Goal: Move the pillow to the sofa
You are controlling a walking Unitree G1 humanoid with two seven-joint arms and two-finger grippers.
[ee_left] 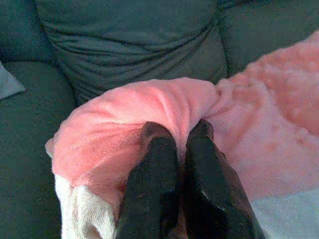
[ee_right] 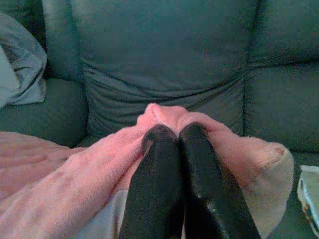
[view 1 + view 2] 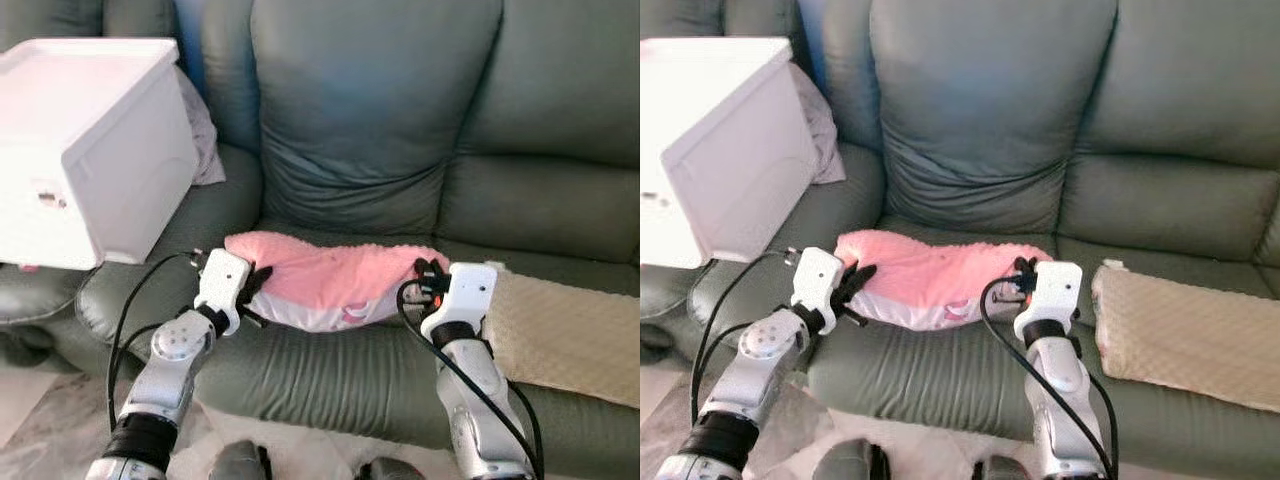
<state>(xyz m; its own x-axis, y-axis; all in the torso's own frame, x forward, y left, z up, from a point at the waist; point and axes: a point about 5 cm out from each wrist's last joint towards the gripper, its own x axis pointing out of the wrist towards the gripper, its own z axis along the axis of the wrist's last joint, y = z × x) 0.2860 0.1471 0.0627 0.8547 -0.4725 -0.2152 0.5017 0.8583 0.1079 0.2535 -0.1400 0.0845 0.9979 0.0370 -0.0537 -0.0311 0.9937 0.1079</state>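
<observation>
While the left gripper (image 1: 182, 142) and right gripper (image 2: 174, 134) each pinch an end of the pink pillow (image 3: 330, 280) (sagging over the sofa (image 3: 330, 370) seat's front), releasing unevenly could let it slide off.

The grey-green leather sofa (image 3: 380, 370) carries nearly everything here. Over its middle seat cushion hangs the pink pillow (image 3: 330, 280), its white underside toward the front edge. To the right a beige quilted pad (image 3: 565, 335) lies flat on the seat. At the left a white box (image 3: 90, 150) stands tilted, apparently on the sofa's arm, beside pale crumpled cloth (image 3: 203, 135).
</observation>
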